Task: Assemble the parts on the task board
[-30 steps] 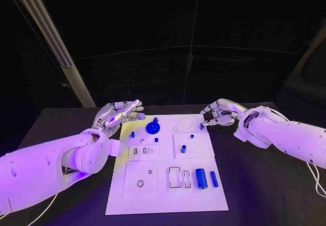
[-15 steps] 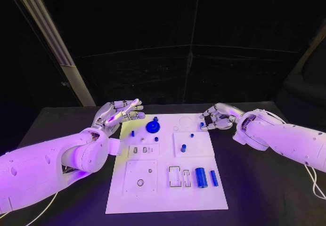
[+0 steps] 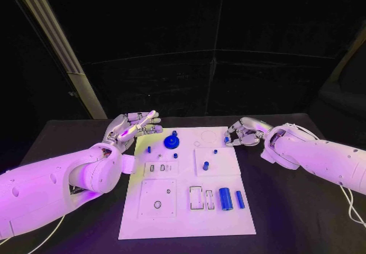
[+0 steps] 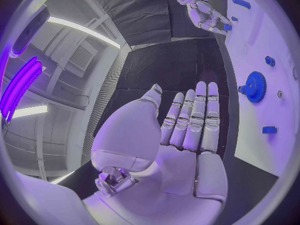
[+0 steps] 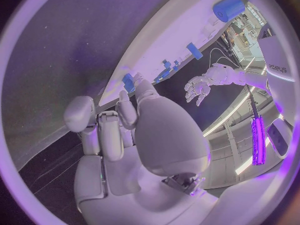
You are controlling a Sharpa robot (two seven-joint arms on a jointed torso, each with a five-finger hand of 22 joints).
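The fingers (image 4: 197,117) of the left hand (image 3: 134,127) are straight and apart, holding nothing — the left wrist view shows the bare palm, which the head view hides. The right hand (image 3: 244,132) is at the far right edge of the task board (image 3: 186,222), on the tabletop (image 3: 290,211); its fingers pinch a small blue peg (image 3: 226,140), seen best in the right wrist view. On the board lie one blue gear (image 3: 172,142) and two blue cylinders (image 3: 226,200).

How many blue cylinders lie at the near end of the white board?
2: a thick blue cylinder and a thinner one beside it on the right, near the board's right edge. Smaller pieces may be hidden.
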